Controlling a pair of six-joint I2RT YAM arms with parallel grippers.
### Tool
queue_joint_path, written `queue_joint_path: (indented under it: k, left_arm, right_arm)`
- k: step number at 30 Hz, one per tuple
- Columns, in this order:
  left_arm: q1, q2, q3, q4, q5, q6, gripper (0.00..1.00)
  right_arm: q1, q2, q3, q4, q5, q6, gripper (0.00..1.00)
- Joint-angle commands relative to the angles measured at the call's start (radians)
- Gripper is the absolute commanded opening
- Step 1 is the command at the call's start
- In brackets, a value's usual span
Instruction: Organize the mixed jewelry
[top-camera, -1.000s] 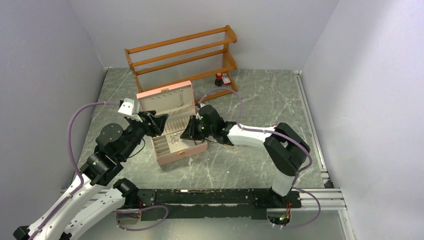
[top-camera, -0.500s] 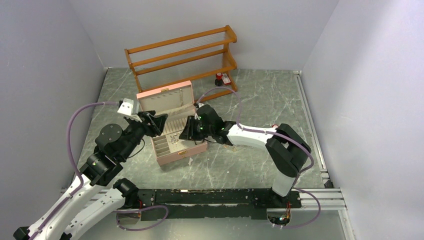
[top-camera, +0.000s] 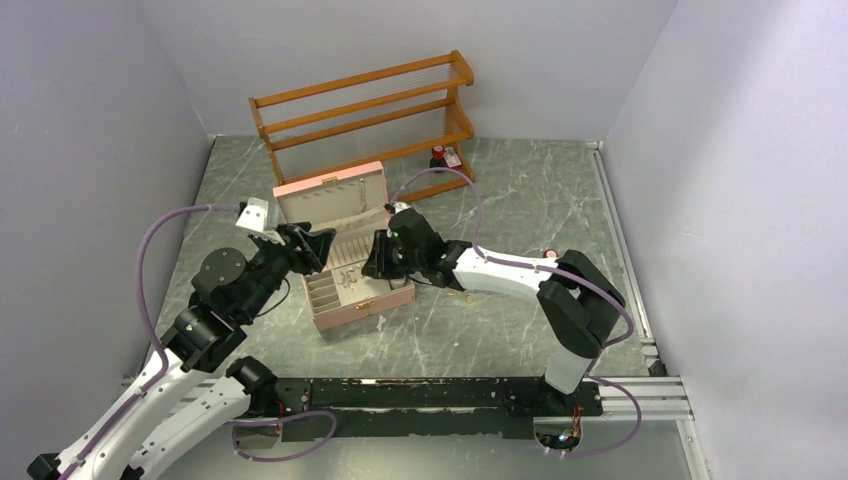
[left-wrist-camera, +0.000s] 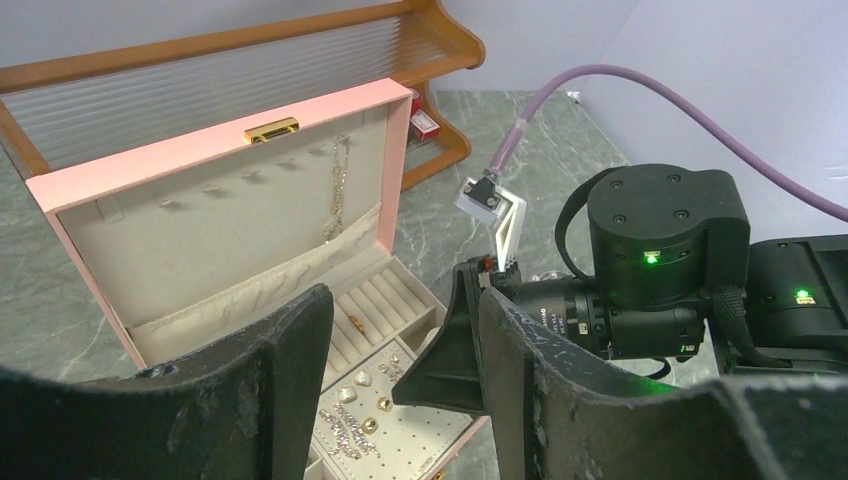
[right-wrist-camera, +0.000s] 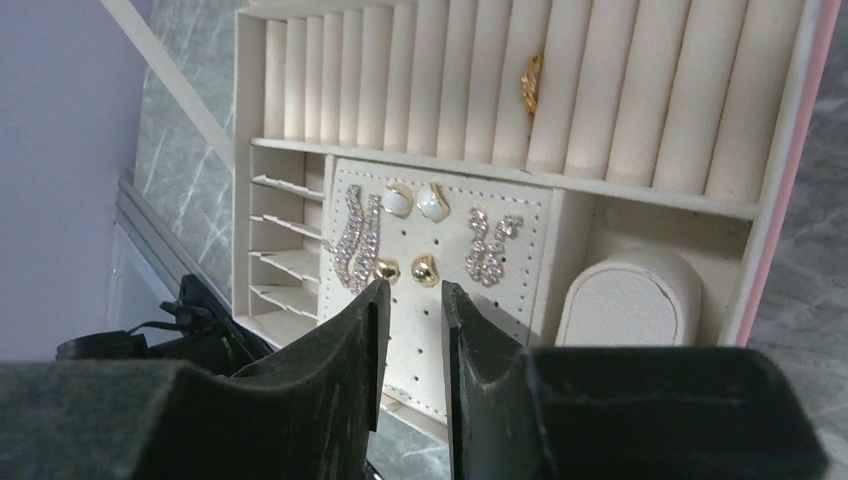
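Observation:
The pink jewelry box (top-camera: 378, 298) stands open at the table's middle. In the right wrist view its perforated pad holds jewelry: two pearl earrings (right-wrist-camera: 415, 200), two gold studs (right-wrist-camera: 405, 268) and crystal earrings (right-wrist-camera: 489, 245); a gold ring (right-wrist-camera: 531, 80) sits in the ring rolls. My right gripper (right-wrist-camera: 412, 290) hovers just above the pad near the gold studs, jaws narrowly apart and empty; it shows over the box's right part in the top view (top-camera: 374, 264). My left gripper (left-wrist-camera: 404, 300) is part open and empty, above the box's left side (top-camera: 318, 246).
A wooden rack (top-camera: 365, 110) stands behind the box, with a red-capped bottle (top-camera: 438, 157) beside its right end. A necklace (left-wrist-camera: 335, 195) hangs in the box lid. A white cushion (right-wrist-camera: 625, 300) fills the box's corner cell. Small loose pieces (top-camera: 462, 294) lie under the right arm.
My right gripper has turned a little and risen slightly over the box's tray. The left arm has not moved.

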Motion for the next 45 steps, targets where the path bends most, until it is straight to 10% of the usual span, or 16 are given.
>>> queue_joint_path:
  k: [1, 10, 14, 24, 45]
  left_arm:
    - [0.009, -0.003, -0.004, 0.018, 0.000, -0.005, 0.61]
    - [0.009, 0.028, 0.014, 0.000, 0.033, -0.007, 0.68]
    - [0.009, 0.008, 0.019, -0.052, 0.042, -0.017, 0.99]
    - [0.008, -0.138, -0.013, -0.236, 0.016, -0.124, 1.00]
    - [0.009, -0.044, -0.126, -0.152, 0.339, -0.281, 0.87]
  right_arm:
    - [0.010, -0.004, 0.037, -0.008, 0.061, -0.037, 0.29]
    - [0.011, -0.205, -0.043, -0.022, 0.154, -0.031, 0.31]
    - [0.007, -0.360, -0.140, -0.138, 0.286, -0.006, 0.34]
    - [-0.011, -0.613, -0.333, -0.479, 0.522, 0.085, 0.57]
    - [-0.155, -0.292, -0.340, -0.371, 0.395, -0.284, 0.39]
